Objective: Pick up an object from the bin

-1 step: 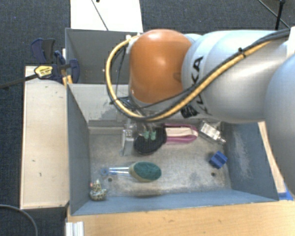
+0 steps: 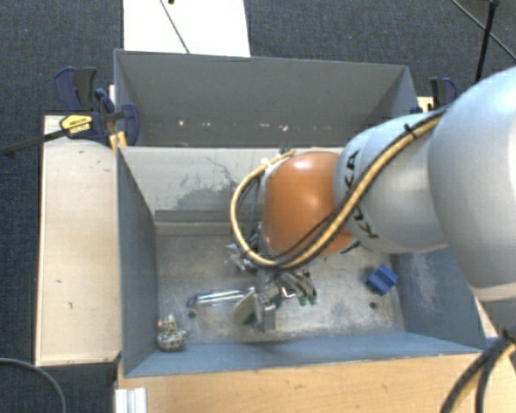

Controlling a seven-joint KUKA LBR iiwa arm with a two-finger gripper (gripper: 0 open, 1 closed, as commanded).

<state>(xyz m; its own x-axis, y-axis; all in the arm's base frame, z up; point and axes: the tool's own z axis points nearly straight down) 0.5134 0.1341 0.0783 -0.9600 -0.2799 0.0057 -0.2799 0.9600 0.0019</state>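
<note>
Grey bin (image 2: 138, 256) is looking sparse; claw (image 2: 271, 304) is hanging low, silvery tube (image 2: 217, 298) just left, can't tell if it's open. Guessing grasp step, needing a close and lift.

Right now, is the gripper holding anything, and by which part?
Cannot be told: the gripper sits low beside a clear tube-like thing on the bin floor, its tip hidden under the arm's orange cover.
</note>
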